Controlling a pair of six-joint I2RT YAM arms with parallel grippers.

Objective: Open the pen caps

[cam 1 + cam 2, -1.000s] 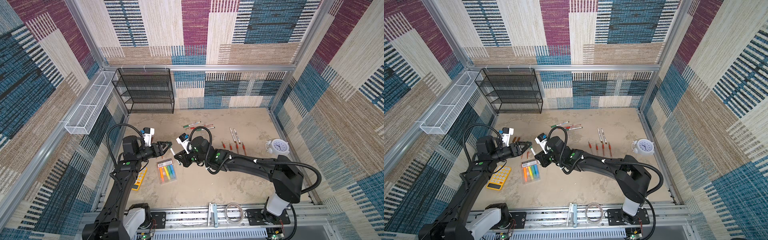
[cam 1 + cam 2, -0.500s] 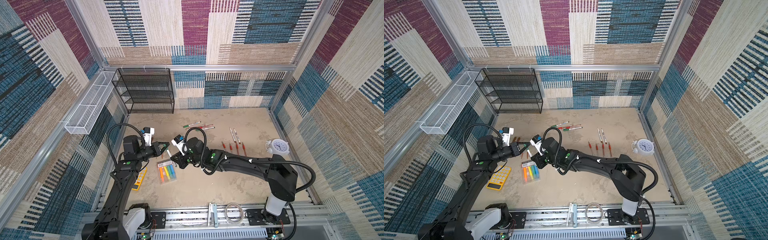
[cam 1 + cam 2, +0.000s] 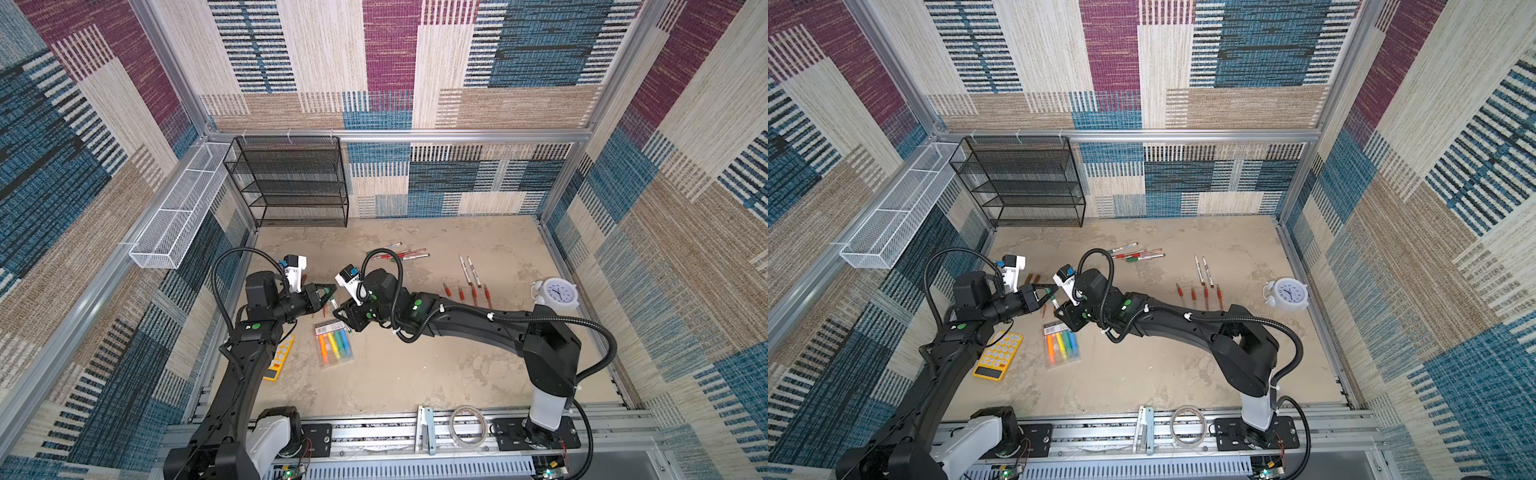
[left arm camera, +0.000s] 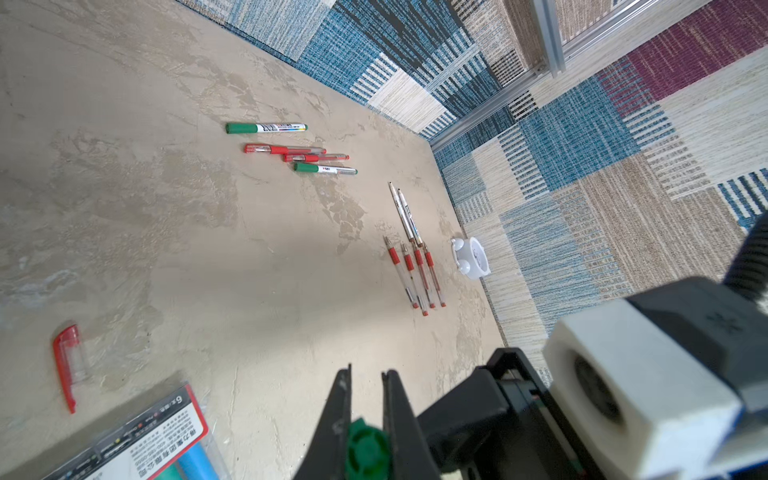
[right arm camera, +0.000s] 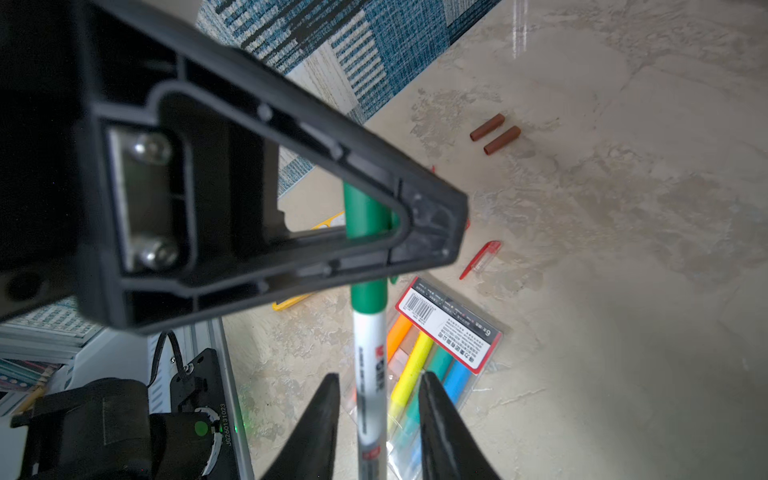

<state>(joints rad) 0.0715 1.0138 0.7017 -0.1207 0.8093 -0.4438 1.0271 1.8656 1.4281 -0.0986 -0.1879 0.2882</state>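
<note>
Beige tabletop (image 3: 415, 374), 9 o'clock sector: one marker (image 5: 370, 353), green cap (image 4: 368, 451) pinched tight in left gripper (image 4: 365, 376) as anchor, right gripper (image 5: 378, 388) parted loosely around barrel, untouching, probably pre-pull; capped pens (image 3: 399, 254) at 12 o'clock.

Patchwork walls (image 3: 390, 62) of woven panels in blue, maroon, beige and cream, some striped, close the cell at 9, 12 and 3 o'clock, held in an aluminium frame (image 3: 415, 135). The tabletop (image 3: 415, 374) is mottled sandy beige, evenly lit, with soft shadows. A black mesh rack (image 3: 291, 183) of several shelves stands against the back wall at 11 o'clock. A white wire basket (image 3: 183, 216) hangs along the side wall at 10 o'clock. A slotted metal rail (image 3: 374, 432) runs along 6 o'clock.
</note>
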